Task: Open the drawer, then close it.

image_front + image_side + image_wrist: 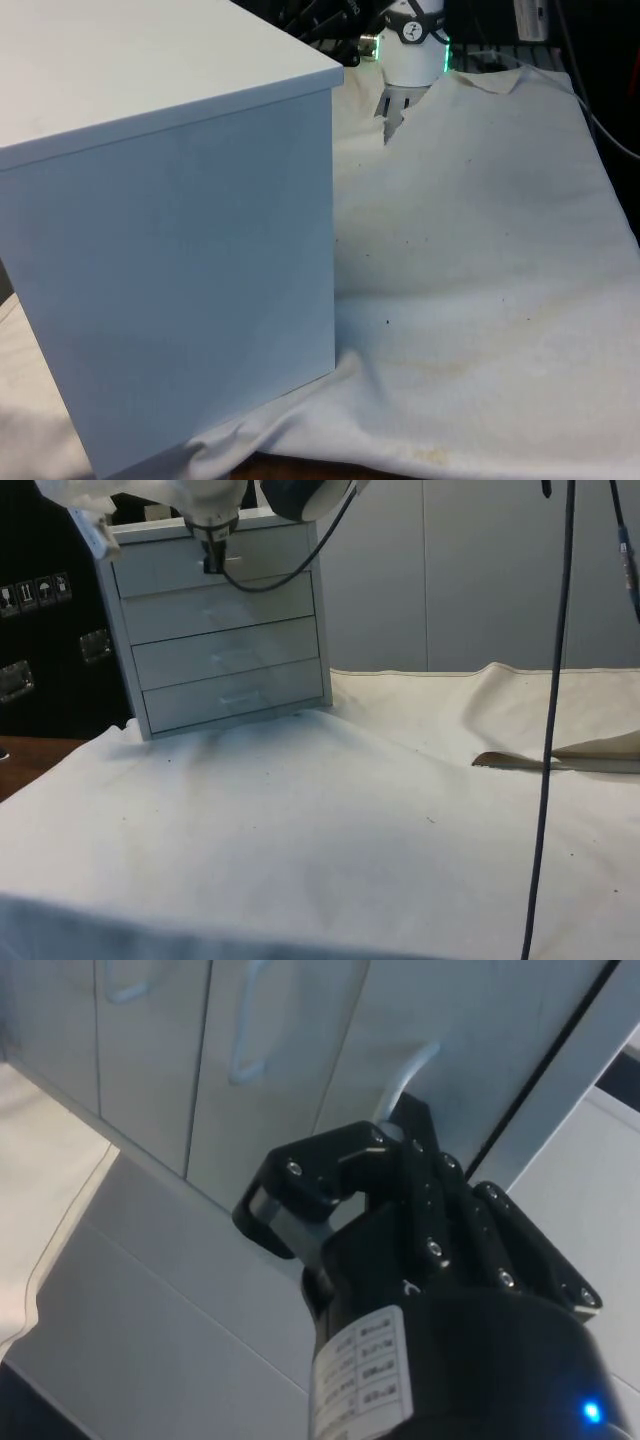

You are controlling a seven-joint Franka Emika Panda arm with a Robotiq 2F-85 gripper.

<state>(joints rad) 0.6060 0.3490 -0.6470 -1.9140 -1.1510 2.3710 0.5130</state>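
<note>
A pale grey chest of drawers [225,650] stands on the white cloth, with several drawers stacked in its front. In the front view the chest [180,250] turns its top and one plain upright face to the camera. My gripper [213,562] is at the top drawer [270,555], right on its handle. In the wrist view the curved pale handle [410,1070] runs in between the black fingers [300,1185], and the gripper [395,1125] is shut on it. The top drawer's front looks level with the fronts of the drawers below it.
The handles of the lower drawers [250,1050] sit close beside the gripper. A black cable [548,730] hangs down at the side view's right. The cloth is rucked into a fold [560,758] there. The arm's base [410,50] stands behind the chest.
</note>
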